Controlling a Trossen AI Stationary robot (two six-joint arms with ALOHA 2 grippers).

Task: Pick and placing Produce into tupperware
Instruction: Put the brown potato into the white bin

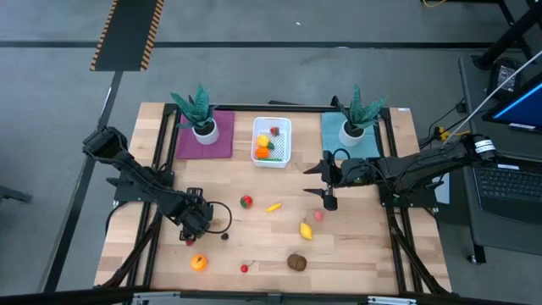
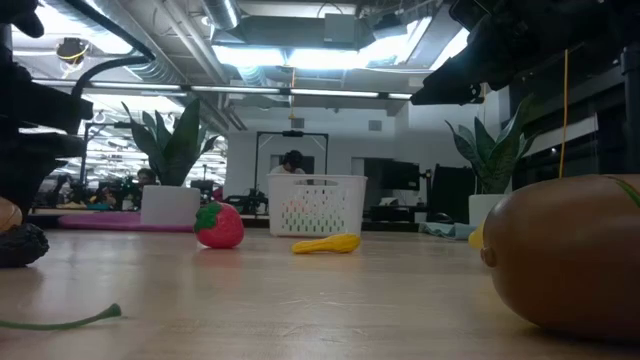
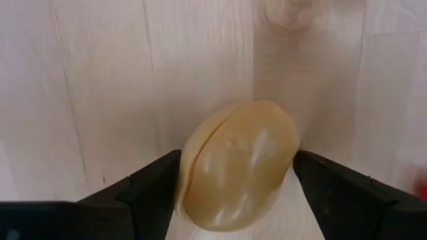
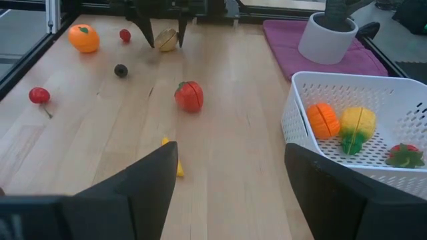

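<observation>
A tan potato (image 3: 237,167) lies on the wooden table near its left edge. My left gripper (image 1: 195,222) points straight down over it and is open, one finger on each side of the potato (image 4: 167,39); whether they touch it I cannot tell. The gripper hides the potato in the high view. The white tupperware (image 1: 272,141) stands at the far middle on its bottom and holds an orange (image 4: 323,120), a yellow-green piece (image 4: 357,127) and a strawberry (image 4: 403,155). My right gripper (image 1: 315,180) hangs open above the table beside the tupperware, with nothing between its fingers.
Loose produce lies on the table: a red fruit (image 1: 246,202), banana (image 1: 273,206), lemon (image 1: 306,230), kiwi (image 1: 296,262), cherry (image 1: 246,268), orange (image 1: 198,262). Two potted plants stand on a purple mat (image 1: 205,140) and a teal mat (image 1: 349,140) at the far edge.
</observation>
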